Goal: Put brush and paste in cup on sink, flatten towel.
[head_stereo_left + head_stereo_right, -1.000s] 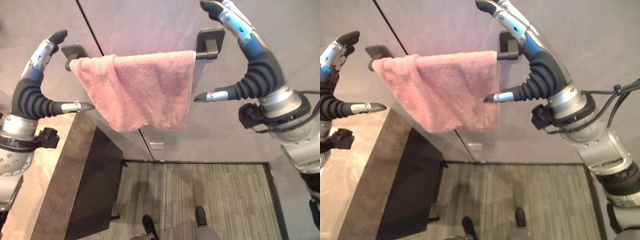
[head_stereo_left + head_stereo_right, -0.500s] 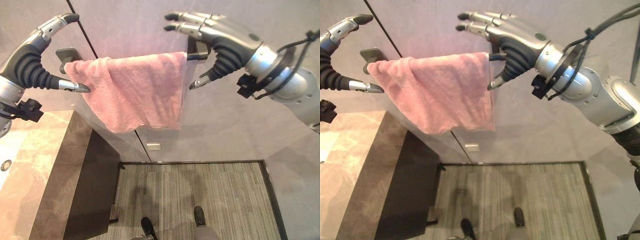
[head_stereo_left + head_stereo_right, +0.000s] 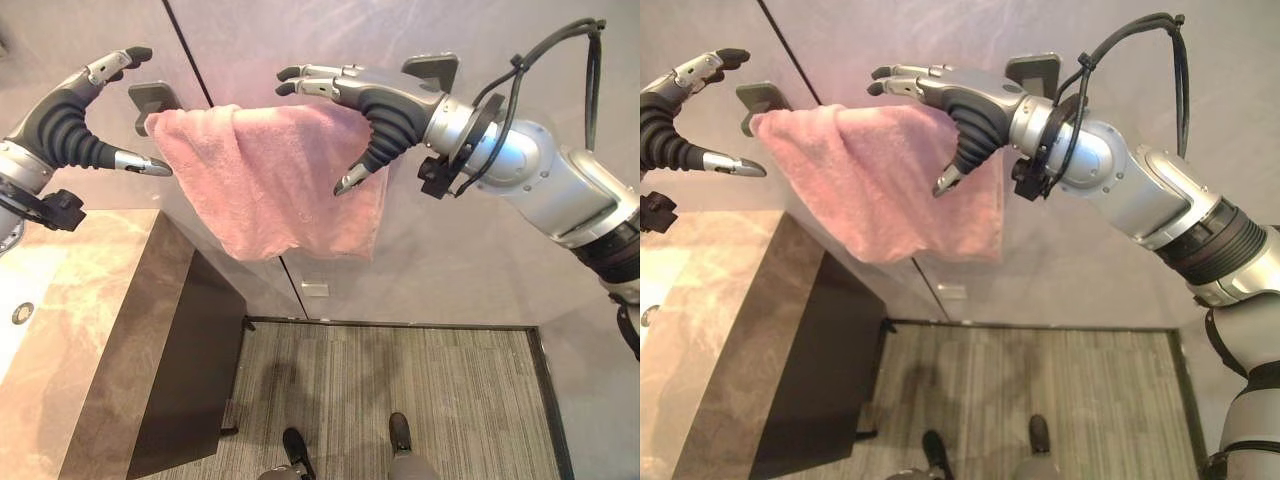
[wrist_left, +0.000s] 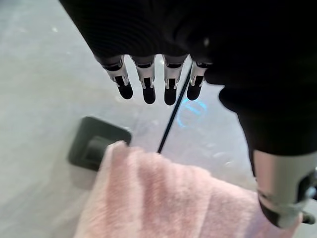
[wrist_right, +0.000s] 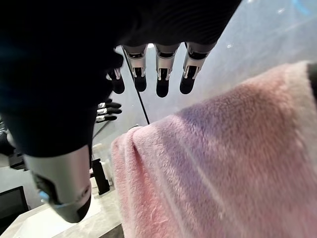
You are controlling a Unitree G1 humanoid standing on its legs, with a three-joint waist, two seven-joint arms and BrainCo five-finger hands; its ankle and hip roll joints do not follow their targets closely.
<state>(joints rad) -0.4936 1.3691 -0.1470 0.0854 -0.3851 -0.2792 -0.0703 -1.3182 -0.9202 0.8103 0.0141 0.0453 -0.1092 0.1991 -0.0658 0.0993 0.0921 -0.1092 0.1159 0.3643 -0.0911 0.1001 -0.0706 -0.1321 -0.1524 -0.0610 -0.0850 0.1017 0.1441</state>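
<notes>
Pink, fluffy towel (image 3: pixel 285 180) is draped unevenly over a wall rail held by dark square brackets (image 3: pixel 155 98), above a brown marbled stone counter (image 3: pixel 90 330). Its left end is flanked by the left hand (image 3: pixel 75 125), spread and empty; the right hand (image 3: pixel 375 110) is held open over its right part, nothing gripped.
</notes>
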